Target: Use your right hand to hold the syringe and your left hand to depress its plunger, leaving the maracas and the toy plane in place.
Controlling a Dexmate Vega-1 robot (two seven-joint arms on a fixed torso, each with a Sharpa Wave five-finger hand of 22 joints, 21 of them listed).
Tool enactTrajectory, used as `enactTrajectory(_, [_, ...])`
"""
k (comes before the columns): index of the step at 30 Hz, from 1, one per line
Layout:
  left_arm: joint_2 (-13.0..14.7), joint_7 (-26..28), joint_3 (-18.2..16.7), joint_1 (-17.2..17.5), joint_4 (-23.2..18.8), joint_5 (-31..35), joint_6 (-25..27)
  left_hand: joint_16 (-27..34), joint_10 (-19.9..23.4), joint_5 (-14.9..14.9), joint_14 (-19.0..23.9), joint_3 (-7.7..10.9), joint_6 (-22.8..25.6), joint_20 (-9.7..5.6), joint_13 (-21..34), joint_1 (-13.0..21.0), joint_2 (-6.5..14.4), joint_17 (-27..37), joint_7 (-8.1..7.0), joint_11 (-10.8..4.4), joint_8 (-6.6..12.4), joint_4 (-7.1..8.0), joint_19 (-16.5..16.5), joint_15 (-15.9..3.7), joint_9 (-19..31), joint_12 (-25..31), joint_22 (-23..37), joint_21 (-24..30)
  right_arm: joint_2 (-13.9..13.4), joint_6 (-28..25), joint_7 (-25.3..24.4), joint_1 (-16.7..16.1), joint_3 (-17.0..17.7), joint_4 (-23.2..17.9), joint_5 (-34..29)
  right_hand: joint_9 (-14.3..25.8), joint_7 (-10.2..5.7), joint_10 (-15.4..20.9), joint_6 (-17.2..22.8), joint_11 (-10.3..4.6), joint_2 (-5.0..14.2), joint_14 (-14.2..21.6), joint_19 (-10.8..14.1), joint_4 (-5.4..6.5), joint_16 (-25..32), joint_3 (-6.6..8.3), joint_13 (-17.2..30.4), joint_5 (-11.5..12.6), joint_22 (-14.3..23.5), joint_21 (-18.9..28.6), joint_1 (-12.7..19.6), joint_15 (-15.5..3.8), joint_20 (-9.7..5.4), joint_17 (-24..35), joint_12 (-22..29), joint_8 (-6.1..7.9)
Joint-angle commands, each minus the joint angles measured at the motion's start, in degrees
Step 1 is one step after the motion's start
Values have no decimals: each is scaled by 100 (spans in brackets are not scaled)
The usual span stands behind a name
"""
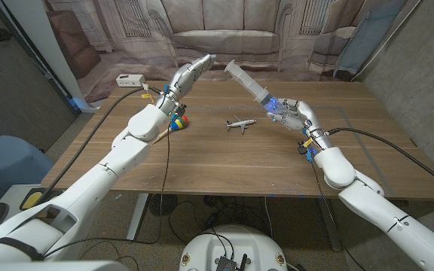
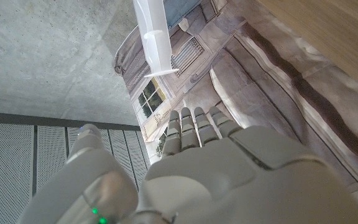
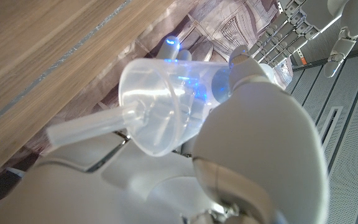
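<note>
My right hand point(image 1: 291, 113) holds a large clear plastic syringe point(image 1: 250, 85) by its barrel, tilted up toward the back left, above the table. In the right wrist view the syringe's nozzle end point(image 3: 151, 112) sticks out free of my right hand's fingers point(image 3: 253, 124). My left hand point(image 1: 193, 72) is raised with fingers stretched out, its tips just short of the plunger end point(image 1: 230, 66). The left wrist view shows the plunger point(image 2: 153, 37) a little beyond my left hand point(image 2: 197, 162). The colourful maracas point(image 1: 178, 123) lie beside my left forearm. The small white toy plane point(image 1: 237, 124) sits mid-table.
The wooden table point(image 1: 224, 165) carries a white power strip point(image 1: 130, 80) at its back left corner, with cables trailing off. A printed sofa backdrop point(image 1: 232, 38) hangs behind the table. A blue chair point(image 1: 2, 162) stands at the left.
</note>
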Motion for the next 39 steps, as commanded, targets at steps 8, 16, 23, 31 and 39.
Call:
enactTrajectory(8, [-41, 169, 57, -18, -2, 349, -140, 50, 114, 3, 130, 0, 109, -499, 15, 82, -12, 13, 28, 0, 18, -20, 270, -6, 19, 56, 20, 105, 58, 50, 37, 19, -11, 31, 69, 19, 49, 139, 32, 79, 1038, 33, -58, 1038, -12, 1094, 36, 22, 3, 88, -359, -226, -82, 40, 31, 30])
enactTrajectory(16, [-59, 85, 115, -72, 40, 365, -168, 38, 90, 3, 111, -1, 98, -442, 13, 88, -13, 13, 26, 24, 7, -22, 222, 7, 19, 45, 17, 77, 114, 87, -27, 30, -19, 52, 19, 22, 24, 151, 53, 9, 1039, 67, -71, 1050, -10, 1106, 40, 20, 1, 129, -382, -272, -105, 49, 33, 36])
enactTrajectory(23, [-87, 6, 166, -146, 107, 377, -197, 33, 78, 3, 102, -2, 84, -422, 12, 93, -12, 13, 13, 7, -3, -23, 211, 3, 19, 40, 16, 67, 156, 143, -40, 69, -39, 90, -9, 25, 30, 172, 85, 45, 1037, 71, -73, 1062, -21, 1120, 50, 19, -2, 178, -407, -267, -117, 57, 41, 44])
enactTrajectory(31, [-132, -39, 200, -218, 180, 410, -288, 17, 74, 4, 56, -4, 78, -364, 12, 97, -10, 13, 3, 14, -7, -23, 168, -6, 19, 38, 16, 46, 186, 110, 0, 121, -77, 132, 17, 26, 23, 177, 100, 45, 1038, 84, -76, 1060, -21, 1132, 51, 19, -4, 209, -413, -273, -123, 67, 41, 47])
enactTrajectory(39, [-181, -128, 265, -303, 250, 406, -297, 17, 70, 4, 51, -4, 78, -365, 12, 100, -9, 12, 8, 12, -8, -23, 168, -3, 19, 37, 16, 44, 209, 149, 29, 169, -108, 171, 31, 28, 28, 189, 105, 48, 1035, 89, -95, 1055, -24, 1146, 57, 18, -7, 243, -420, -259, -119, 81, 45, 43])
